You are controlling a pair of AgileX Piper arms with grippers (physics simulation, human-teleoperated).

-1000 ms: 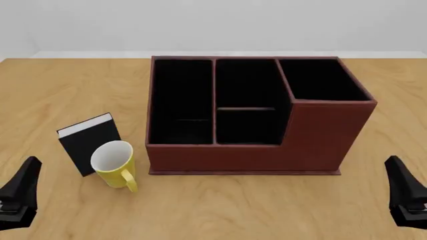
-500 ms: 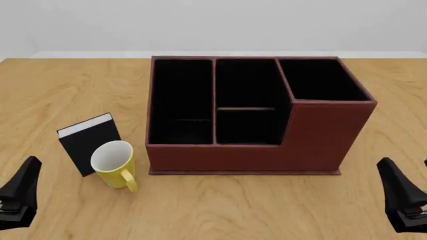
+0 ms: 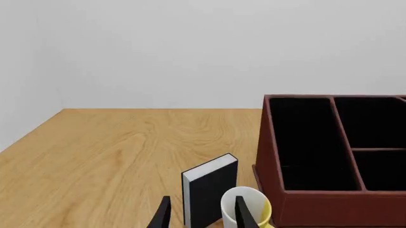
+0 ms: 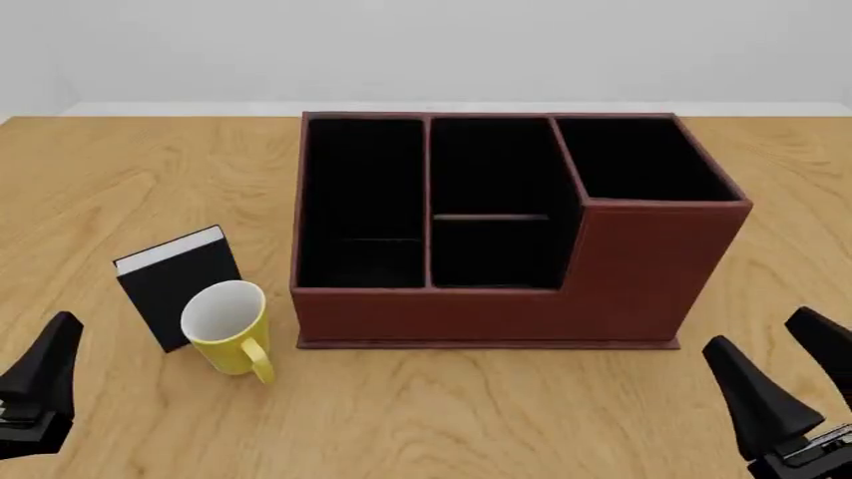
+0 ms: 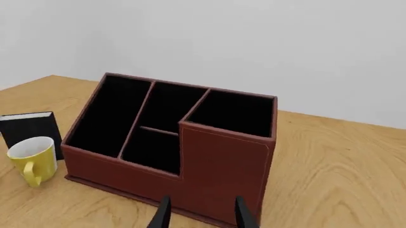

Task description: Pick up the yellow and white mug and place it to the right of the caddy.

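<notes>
mug: yellow and white mug (image 4: 227, 327) upright on the bench (image 4: 480, 419), near-left of the caddy, handle facing the near edge. Nothing is touching it. Also seen in the left wrist view (image 3: 246, 208) and the right wrist view (image 5: 32, 158).
caddy: reddish-brown caddy (image 4: 513, 235) mid-bench, black-lined compartments, taller section at its right end. Long front wall faces the arms. Seen too in the wrist views (image 3: 330, 156) (image 5: 174, 147).
book: small black book (image 4: 178, 284) with white page edges, standing upright just behind-left of the mug; contact between them can't be told.
left gripper: left gripper (image 4: 38, 394) at the near-left corner in the front view, low over the bench, well short of the mug. Only one finger shows there; the left wrist view shows two fingers (image 3: 163, 213) apart with a gap, so spread, holding nothing.
right gripper: right gripper (image 4: 785, 384) at the near-right corner, near the caddy's right front corner but apart from it. Two fingers (image 4: 749, 391) visibly separated, empty. The right wrist view (image 5: 199, 211) confirms a gap.
</notes>
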